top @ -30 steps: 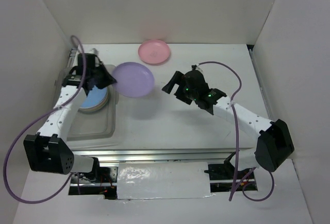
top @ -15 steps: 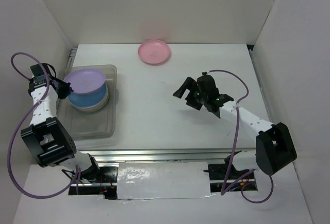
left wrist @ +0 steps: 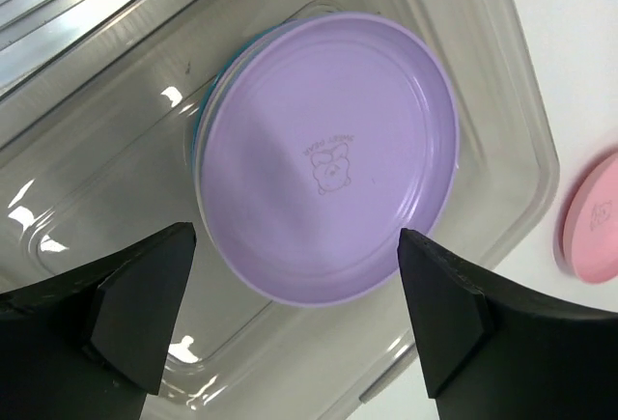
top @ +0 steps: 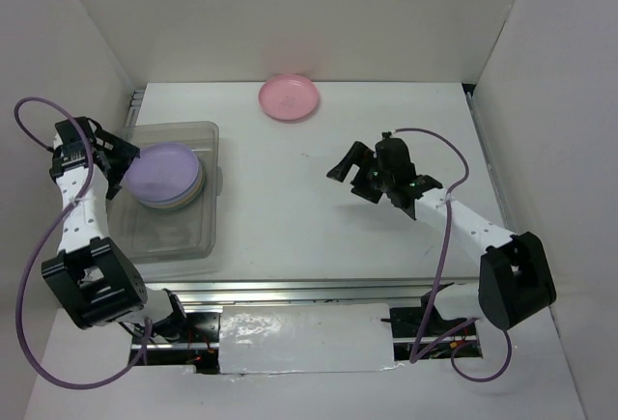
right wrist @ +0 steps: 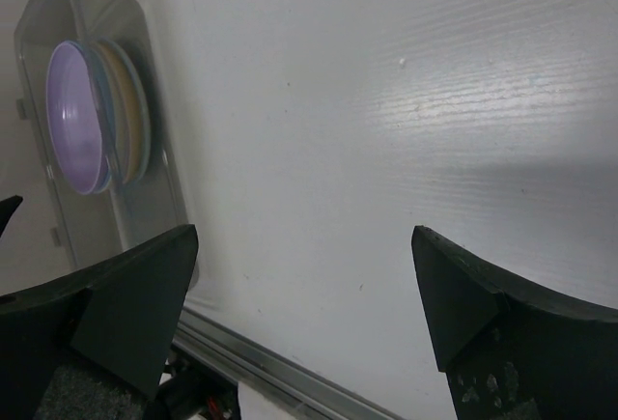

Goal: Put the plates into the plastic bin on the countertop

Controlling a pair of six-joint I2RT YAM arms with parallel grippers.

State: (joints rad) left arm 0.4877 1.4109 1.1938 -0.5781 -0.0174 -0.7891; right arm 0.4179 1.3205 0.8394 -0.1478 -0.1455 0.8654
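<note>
**Purple plate is in the bin: back out cleanly, then fetch the pink one**

From above, the purple plate (top: 162,171) lies on top of the stack (top: 196,188) in the far half of the bin (top: 183,241), at the left of the desk (top: 319,227). My left fingers (top: 104,154) hover at the bin's left wall, spread wide and holding nothing. My right fingers (top: 352,171) hang spread and empty over the middle of the desk. The pink plate (top: 289,98) sits alone at the far edge.

At my left wrist, the purple plate (left wrist: 328,154) lies flat between my fingers (left wrist: 135,304), which touch neither it nor the bin (left wrist: 463,43). I judge the best move is to lift straight up, so no fingertip catches a rim.

At my right wrist, the fingers (right wrist: 126,294) are wide apart over bare desk (right wrist: 386,101), with the bin (right wrist: 159,208) well off. These look better placed to fetch the pink plate.
</note>
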